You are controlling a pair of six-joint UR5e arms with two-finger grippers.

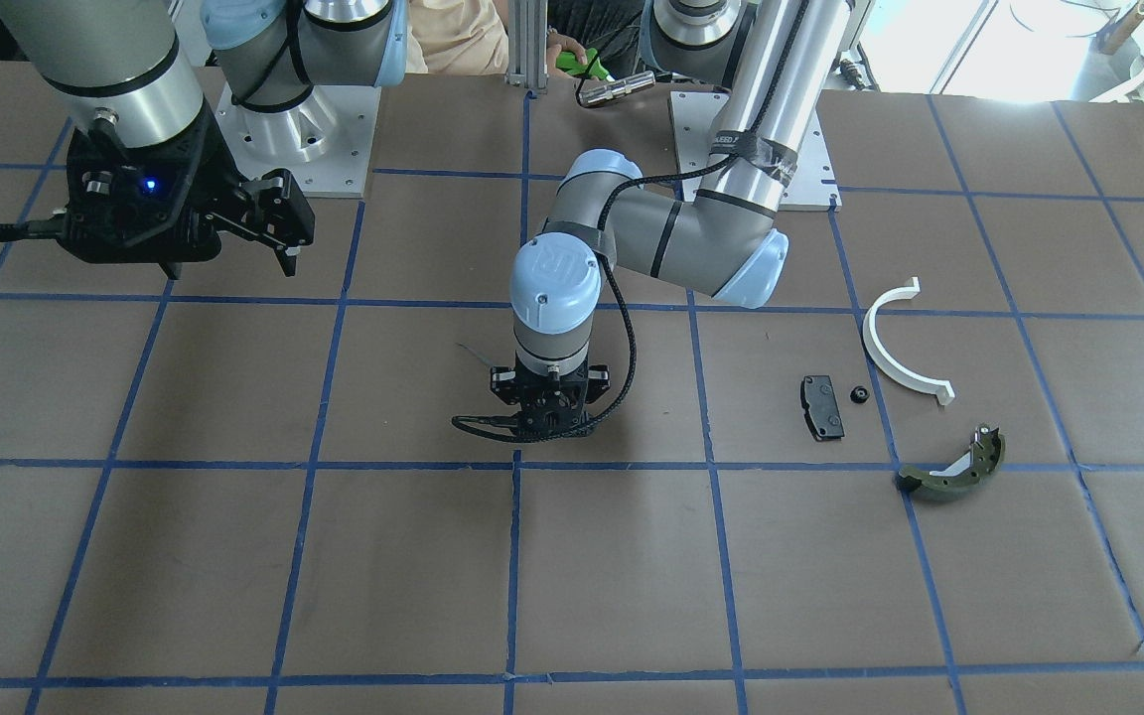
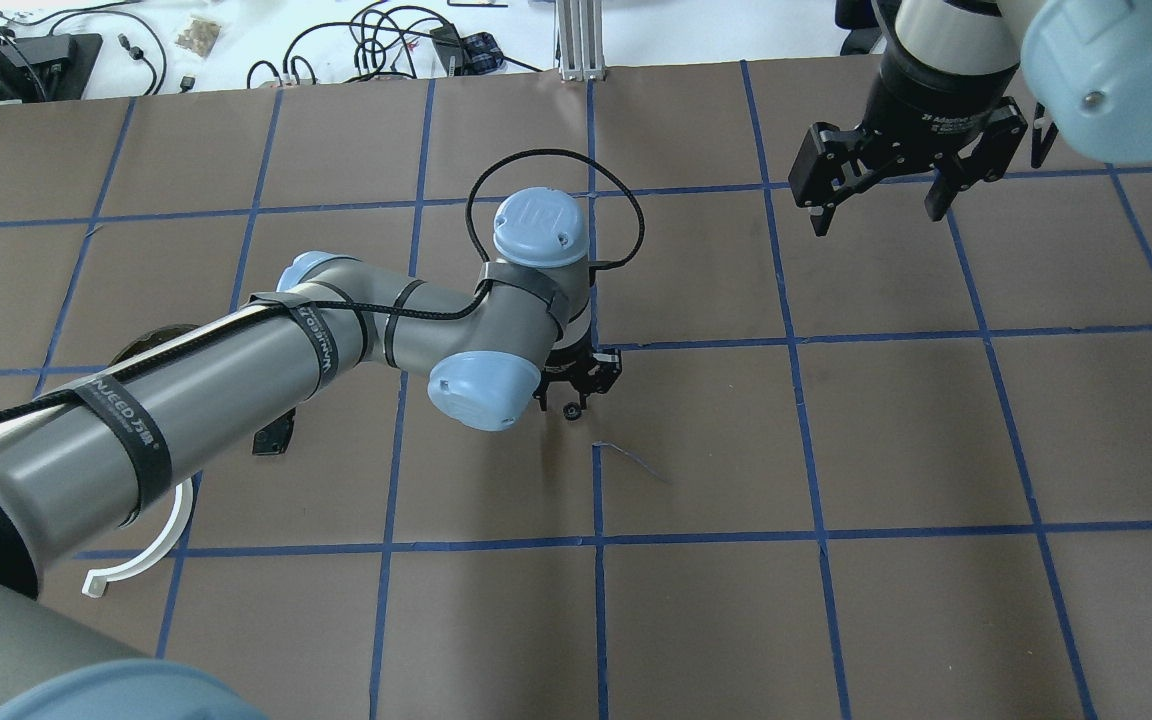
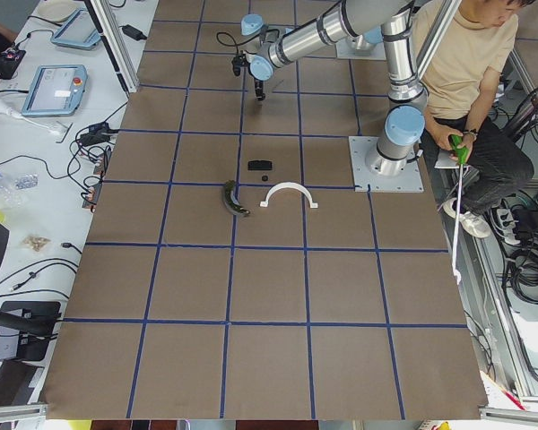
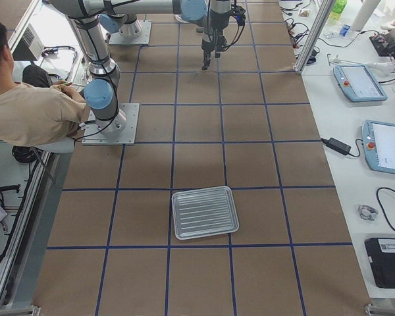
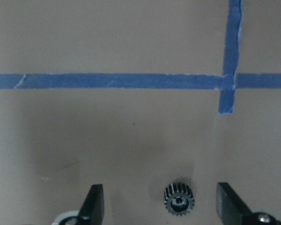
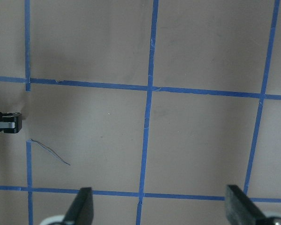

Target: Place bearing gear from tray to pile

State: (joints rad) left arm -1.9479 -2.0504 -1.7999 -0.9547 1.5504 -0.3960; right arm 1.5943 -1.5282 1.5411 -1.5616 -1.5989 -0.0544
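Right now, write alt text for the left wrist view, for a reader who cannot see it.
A small dark toothed bearing gear lies on the brown paper-covered table between the two fingers of the closing left gripper, touching neither. Beyond it, blue tape lines cross on the table.

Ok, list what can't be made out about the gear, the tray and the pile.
The bearing gear: front-facing view, hidden behind the left gripper; side views, too small.
The tray: front-facing and overhead views, cut off by the edge to a sliver.
The brake shoe and black plate: overhead view, mostly covered by the left arm.
The small black part beside the plate: too small to identify.
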